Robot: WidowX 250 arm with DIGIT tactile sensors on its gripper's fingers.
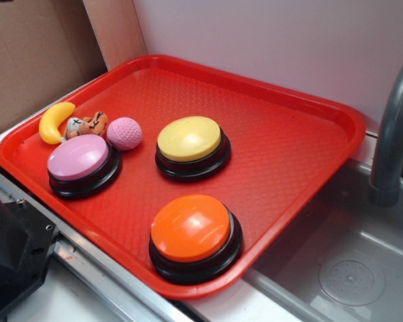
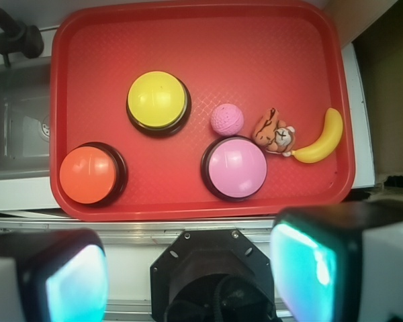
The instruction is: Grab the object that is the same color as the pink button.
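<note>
Your claw [image 2: 201, 278] hangs released, both fingers spread at the near edge of the wrist view, well apart from the red tray [image 2: 188, 201], where the pink ball [image 2: 227, 119] lies just beyond the pink button [image 2: 235, 166], beside a small toy [image 2: 274, 133] and banana [image 2: 320, 139].

Even, bright, diffuse lighting; soft highlights on the orange button [image 1: 191, 228] and red tray [image 1: 289, 147]. Wrist view: gripper fingers [image 2: 305, 268] blurred, near-field, glowing cyan; faint shadows under buttons.
</note>
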